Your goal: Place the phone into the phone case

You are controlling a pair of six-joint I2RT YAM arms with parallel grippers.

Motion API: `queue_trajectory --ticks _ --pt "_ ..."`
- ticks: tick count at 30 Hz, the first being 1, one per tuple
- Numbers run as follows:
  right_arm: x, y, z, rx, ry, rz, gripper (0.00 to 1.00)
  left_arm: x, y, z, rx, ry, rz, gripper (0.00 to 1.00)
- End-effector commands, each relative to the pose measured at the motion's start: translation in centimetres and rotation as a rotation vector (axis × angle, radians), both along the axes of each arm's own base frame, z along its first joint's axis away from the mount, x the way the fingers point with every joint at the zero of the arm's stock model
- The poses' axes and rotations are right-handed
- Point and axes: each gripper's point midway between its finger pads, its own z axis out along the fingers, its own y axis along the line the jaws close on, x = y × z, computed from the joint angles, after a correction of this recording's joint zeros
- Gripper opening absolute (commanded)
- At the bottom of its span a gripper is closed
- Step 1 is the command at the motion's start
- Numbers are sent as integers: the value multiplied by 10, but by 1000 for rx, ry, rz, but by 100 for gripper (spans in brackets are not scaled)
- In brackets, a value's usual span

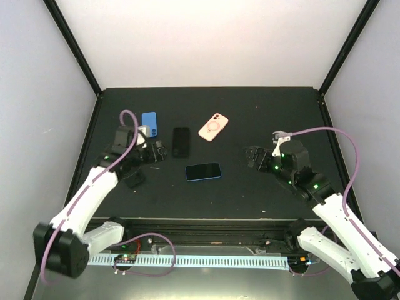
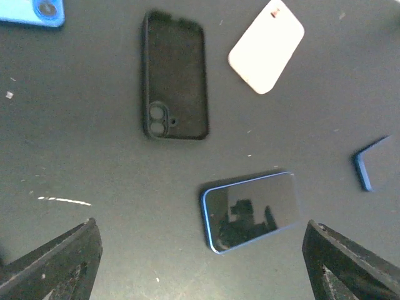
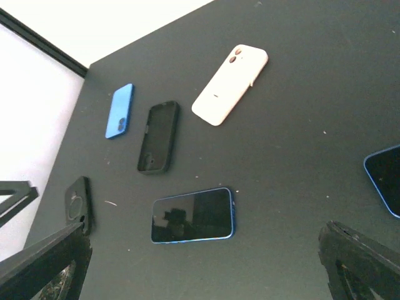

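Observation:
The pale pink phone case (image 1: 213, 127) lies back-up at the back centre of the black table, white ring showing; it also shows in the left wrist view (image 2: 267, 47) and the right wrist view (image 3: 229, 84). The blue-edged phone (image 1: 203, 171) lies screen-up in the middle, nearer than the case, and shows in both wrist views (image 2: 252, 210) (image 3: 192, 215). My left gripper (image 1: 159, 152) is open and empty, left of the phone, above the table (image 2: 200, 275). My right gripper (image 1: 251, 157) is open and empty, right of the phone (image 3: 200, 275).
A black case (image 1: 181, 142) lies open-side up left of the pink case. A blue case (image 1: 149, 122) lies at the back left. Another black case (image 3: 78, 203) lies near the left arm. A second blue-edged phone (image 3: 384, 184) lies under the right gripper.

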Motion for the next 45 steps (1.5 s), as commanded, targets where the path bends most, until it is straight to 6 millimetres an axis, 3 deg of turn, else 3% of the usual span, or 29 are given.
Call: queue_trajectory --ticks 1,5,9,12,17,21,24,29,33,37,41,45 --pt "17 -8 -12 -12 16 -93 100 43 -22 -22 39 -3 -34 88" --pt "33 -8 -26 -61 63 -138 100 72 -51 -43 10 9 -89 86" --pt "48 -4 -38 -83 101 -157 100 95 -65 -60 10 20 -105 84" --pt "55 0 -48 -85 121 -155 100 114 -60 -70 60 7 -65 83" --pt "62 -6 -67 -120 178 -209 100 146 -32 -86 221 36 84 79" --pt "67 -24 -86 -121 242 -321 97 153 -40 -92 213 47 49 76" --pt "77 -1 -83 -149 158 -145 97 143 -60 -93 141 55 -46 74" --pt "92 44 -83 -221 67 170 97 139 -45 -107 183 101 -4 75" --pt "106 65 -107 -262 107 285 95 148 -28 -118 217 136 46 74" --pt "118 97 -126 -195 149 403 91 160 -18 -124 228 142 69 69" --pt "130 126 -149 -155 209 484 87 169 -20 -127 204 143 59 65" --pt "131 152 -160 -144 227 565 86 175 -22 -134 208 161 54 62"
